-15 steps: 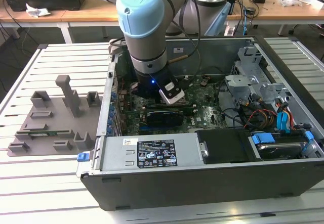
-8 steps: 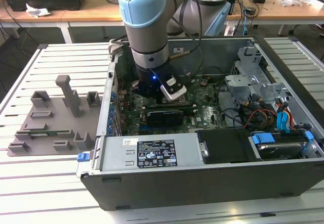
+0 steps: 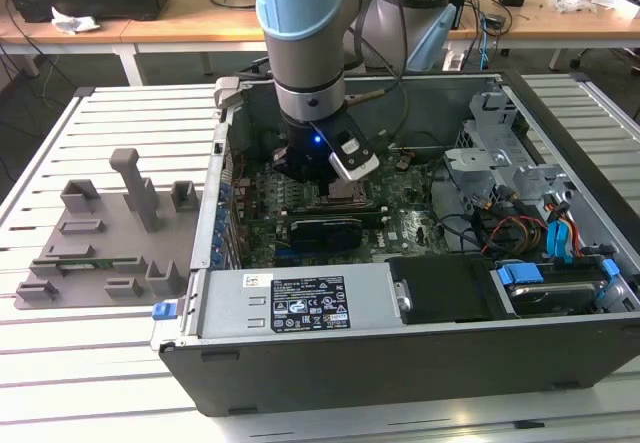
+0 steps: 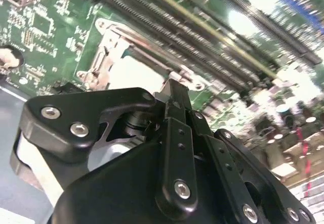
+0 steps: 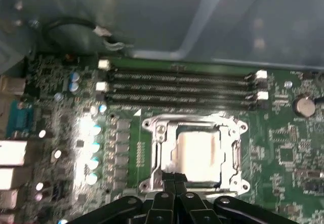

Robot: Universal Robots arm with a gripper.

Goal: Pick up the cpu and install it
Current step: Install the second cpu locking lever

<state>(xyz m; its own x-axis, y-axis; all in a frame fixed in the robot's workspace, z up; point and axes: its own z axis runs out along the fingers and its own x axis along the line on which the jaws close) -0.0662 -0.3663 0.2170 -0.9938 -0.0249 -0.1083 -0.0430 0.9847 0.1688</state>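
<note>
The cpu (image 5: 198,153) lies flat inside the metal-framed motherboard socket (image 5: 157,148), its pale shiny top facing up. It also appears as a bright square (image 4: 132,75) in the second wrist view. My gripper (image 5: 175,182) hovers low over the socket's edge with its black fingers pressed together, the tips right at the chip's rim; nothing shows between them. In the second wrist view the gripper (image 4: 173,90) points down at that same edge. In the exterior view the gripper (image 3: 338,188) reaches down into the open computer case (image 3: 190,293) and covers the socket.
Several memory slots (image 5: 182,85) run just beside the socket. A drive cage (image 3: 490,143) and loose cables (image 3: 520,233) fill the case toward the exterior view's right. The power supply (image 3: 300,303) lies along the near wall. Grey fixture blocks (image 3: 110,233) stand on the slatted table outside.
</note>
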